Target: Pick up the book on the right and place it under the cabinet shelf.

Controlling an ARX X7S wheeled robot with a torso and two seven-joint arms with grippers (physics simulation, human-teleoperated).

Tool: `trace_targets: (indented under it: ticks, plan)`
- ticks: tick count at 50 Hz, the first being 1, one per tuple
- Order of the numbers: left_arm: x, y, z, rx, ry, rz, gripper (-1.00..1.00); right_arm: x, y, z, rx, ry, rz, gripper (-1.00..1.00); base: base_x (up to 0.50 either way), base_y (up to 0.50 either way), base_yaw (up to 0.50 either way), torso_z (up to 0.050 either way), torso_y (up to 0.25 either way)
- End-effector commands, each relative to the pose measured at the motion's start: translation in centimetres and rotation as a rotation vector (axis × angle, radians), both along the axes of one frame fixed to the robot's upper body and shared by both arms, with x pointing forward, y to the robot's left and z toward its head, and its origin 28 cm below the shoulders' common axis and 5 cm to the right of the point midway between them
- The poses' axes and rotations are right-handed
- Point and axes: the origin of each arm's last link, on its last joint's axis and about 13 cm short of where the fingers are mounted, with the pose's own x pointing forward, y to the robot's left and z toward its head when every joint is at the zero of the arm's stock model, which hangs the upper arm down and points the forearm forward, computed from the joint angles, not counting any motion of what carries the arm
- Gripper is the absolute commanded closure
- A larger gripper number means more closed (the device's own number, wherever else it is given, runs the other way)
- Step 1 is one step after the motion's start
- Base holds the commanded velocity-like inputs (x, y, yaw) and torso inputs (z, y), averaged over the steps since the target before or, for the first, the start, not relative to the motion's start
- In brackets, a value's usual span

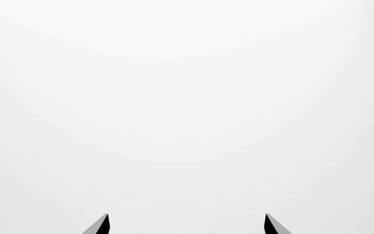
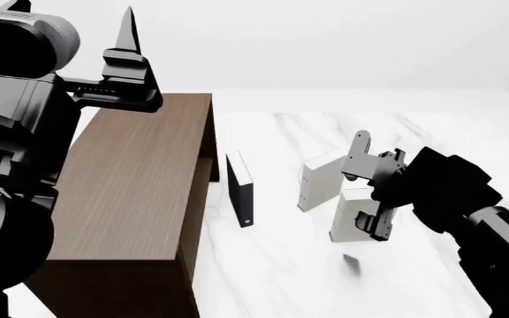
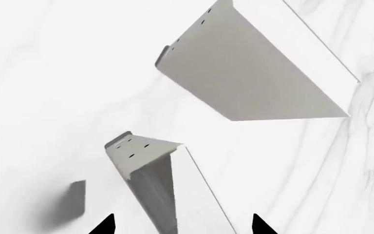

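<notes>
right gripper (image 2: pixel 367 192): open around the book (image 2: pixel 354 213), not squeezing | book: upright on the desk (image 2: pixel 272 265), rightmost | left gripper (image 1: pixel 187 223): open, empty | right: grab, carry to cabinet shelf (image 2: pixel 130 179)

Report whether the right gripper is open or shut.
Open: the right gripper has its fingertips spread either side of the book, not yet closed on it.
</notes>
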Motion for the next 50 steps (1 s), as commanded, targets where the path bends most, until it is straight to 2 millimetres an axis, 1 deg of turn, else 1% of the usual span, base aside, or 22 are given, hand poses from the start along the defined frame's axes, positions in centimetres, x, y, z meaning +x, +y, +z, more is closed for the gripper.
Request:
trace_targets:
  ticks: [1, 35, 36, 50]
  plan:
    - [-0.1, -0.1, 0.0, 0.003, 0.000, -0.001, -1.00, 0.2, -0.1, -0.4, 0.004, -0.003, -0.004, -1.00, 0.00, 0.00, 0.00, 0.000, 0.000]
    - [0.0, -0.1, -0.2, 0.002, 0.001, -0.003, -1.00, 0.0, -0.3, -1.9, 0.012, 0.038, -0.019, -1.00, 0.00, 0.00, 0.00, 0.000, 0.000]
    - [0.0, -0.1, -0.2, 0.003, 0.001, -0.003, -1.00, 0.0, -0.3, -1.9, 0.012, 0.037, -0.018, 1.00, 0.00, 0.00, 0.00, 0.000, 0.000]
    - [-0.1, 0.0, -0.1, 0.000, -0.003, 0.000, -1.00, 0.1, 0.0, -1.4, 0.025, 0.027, -0.003, 1.00, 0.00, 0.00, 0.00, 0.000, 0.000]
